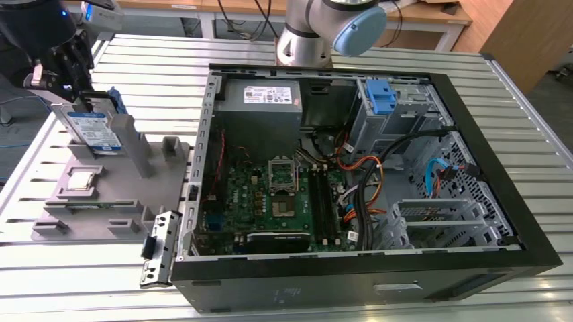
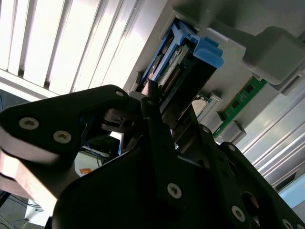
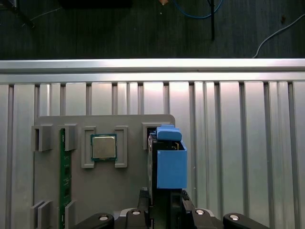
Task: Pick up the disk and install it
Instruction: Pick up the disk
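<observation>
Exterior view: gripper (image 1: 79, 99) grips the disk (image 1: 94, 132), upright in grey stand (image 1: 107, 201).

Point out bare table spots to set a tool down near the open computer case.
Bare table slats lie above the grey fixture in the exterior view, left of the computer case. Another strip runs below the fixture at that view's lower left. Crowded: the fixture's slots around the standing disk, the gap between fixture and case, and the case's inside.
</observation>
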Action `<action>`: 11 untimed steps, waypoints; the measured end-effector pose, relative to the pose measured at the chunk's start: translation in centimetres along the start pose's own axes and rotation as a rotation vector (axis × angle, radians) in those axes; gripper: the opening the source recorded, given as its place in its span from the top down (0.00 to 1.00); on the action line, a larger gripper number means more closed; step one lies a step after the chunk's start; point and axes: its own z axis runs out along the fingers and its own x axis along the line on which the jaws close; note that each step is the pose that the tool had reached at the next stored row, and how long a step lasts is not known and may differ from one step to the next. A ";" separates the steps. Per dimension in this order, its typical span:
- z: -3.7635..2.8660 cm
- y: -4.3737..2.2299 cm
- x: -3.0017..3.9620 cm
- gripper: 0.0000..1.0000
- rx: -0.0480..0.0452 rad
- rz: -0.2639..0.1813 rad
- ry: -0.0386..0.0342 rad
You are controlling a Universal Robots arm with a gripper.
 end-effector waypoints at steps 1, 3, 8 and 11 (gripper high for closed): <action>-0.02 0.01 0.00 0.65 0.0000 0.000 0.0000; -0.19 0.01 -0.01 0.65 0.0003 0.000 -0.0002; -1.44 0.04 -0.05 0.65 0.0001 0.000 -0.0001; -2.40 0.07 -0.08 0.65 -0.0001 0.000 0.0000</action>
